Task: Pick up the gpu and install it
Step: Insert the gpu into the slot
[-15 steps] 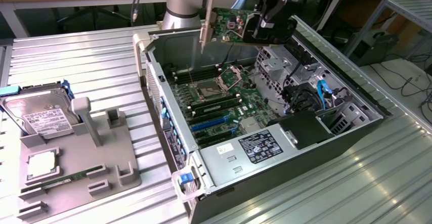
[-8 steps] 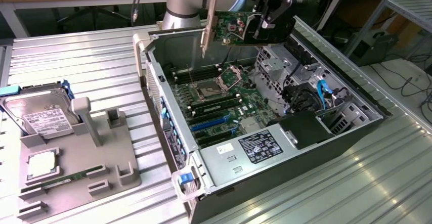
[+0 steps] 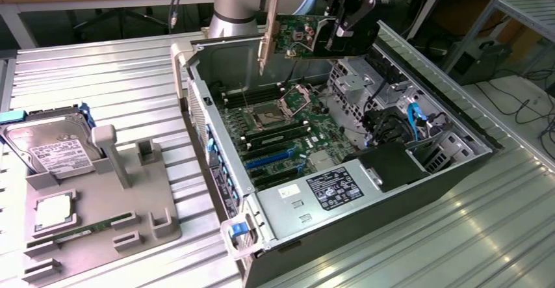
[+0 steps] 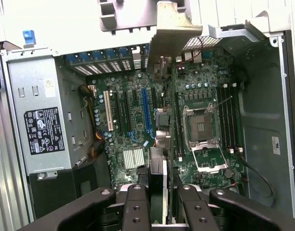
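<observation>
The gpu [image 3: 299, 34], a green card with a silver bracket [image 3: 269, 25] on one end, hangs in the air above the open computer case [image 3: 201, 99]. My gripper [image 3: 345, 33] is shut on it, gripping the end away from the bracket. In the wrist view the gpu [image 4: 158, 171] is seen edge-on between my black fingers [image 4: 137, 204], with its bracket [image 4: 170, 38] at the far end. Below it lies the motherboard [image 4: 205, 91] with a blue expansion slot [image 4: 146, 108]. The card touches nothing inside the case.
Inside the case are the motherboard [image 3: 277, 129], blue slots [image 3: 269, 159], a power supply [image 3: 328, 187] and drive cables [image 3: 414, 122]. At the exterior view's left, a grey fixture tray [image 3: 130, 203] holds a hard drive [image 3: 52, 150], a processor [image 3: 54, 211] and a memory stick [image 3: 87, 231].
</observation>
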You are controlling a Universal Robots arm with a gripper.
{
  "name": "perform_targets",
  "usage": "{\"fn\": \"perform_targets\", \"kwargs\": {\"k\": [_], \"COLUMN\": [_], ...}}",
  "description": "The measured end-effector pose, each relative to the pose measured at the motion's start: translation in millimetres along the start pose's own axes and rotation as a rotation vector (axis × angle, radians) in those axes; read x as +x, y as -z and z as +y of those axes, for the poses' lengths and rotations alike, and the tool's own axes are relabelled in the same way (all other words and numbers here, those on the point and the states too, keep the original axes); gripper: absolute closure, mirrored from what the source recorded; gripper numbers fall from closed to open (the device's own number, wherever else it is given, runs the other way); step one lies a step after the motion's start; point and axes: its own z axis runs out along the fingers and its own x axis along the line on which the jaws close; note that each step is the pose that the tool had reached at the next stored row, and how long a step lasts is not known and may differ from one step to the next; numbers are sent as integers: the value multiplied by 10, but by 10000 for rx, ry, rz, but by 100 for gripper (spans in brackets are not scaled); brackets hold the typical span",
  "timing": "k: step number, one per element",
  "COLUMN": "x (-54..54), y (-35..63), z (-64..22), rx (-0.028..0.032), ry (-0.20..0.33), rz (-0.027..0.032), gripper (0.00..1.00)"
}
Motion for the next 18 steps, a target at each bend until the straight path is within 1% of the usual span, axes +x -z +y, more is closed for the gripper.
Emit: {"fn": "perform_targets", "kwargs": {"k": [9, 18], "x": [0, 1], "y": [-10, -56], "z": [0, -1], "rx": [-1, -2], "ry": [93, 103], "rz": [3, 3], "gripper": [73, 73]}}
